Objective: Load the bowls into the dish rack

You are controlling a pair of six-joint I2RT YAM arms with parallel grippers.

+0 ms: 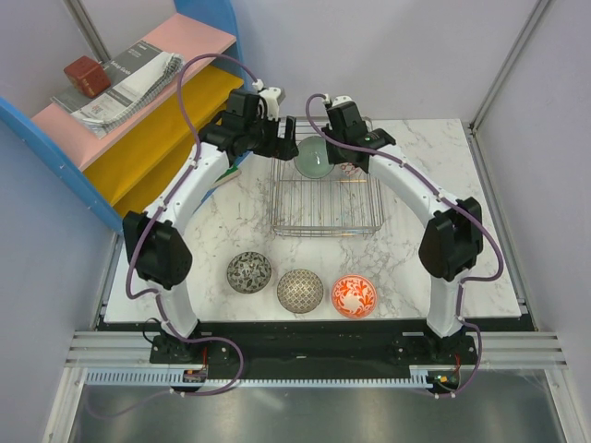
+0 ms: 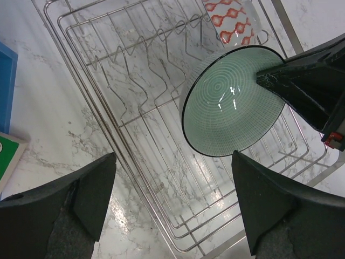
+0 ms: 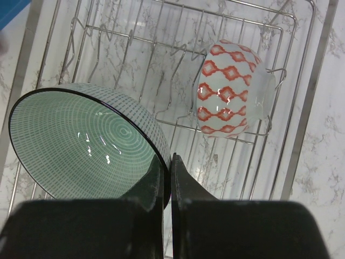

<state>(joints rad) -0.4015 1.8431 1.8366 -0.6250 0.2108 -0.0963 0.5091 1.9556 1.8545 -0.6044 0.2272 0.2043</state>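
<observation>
Green bowl [image 3: 86, 145]: pale green inside with fine ringed grid lines, dark rim, dark gridded outside. It is tilted over the far left part of the dish rack [image 1: 325, 214]; contact with the wires cannot be judged. Right gripper [image 3: 167, 172] pinches its rim, fingers nearly together. Left gripper [image 2: 172, 162] hangs beside it over the rack, spread wide, nothing between the fingers. Bowls counted: five. One held; one white red-diamond bowl [image 3: 229, 89] on its side among the prongs [image 2: 135, 65], near a rack wall; three in a row near the table [image 1: 425, 157] front edge: dark grey bowl [image 1: 249, 272], beige-grey bowl [image 1: 300, 290], red-orange floral bowl [image 1: 354, 296]. One rack. Its near half is bare wire. Bare marble separates the rack from the row. Shelf [image 1: 175, 101] borders the left side.
</observation>
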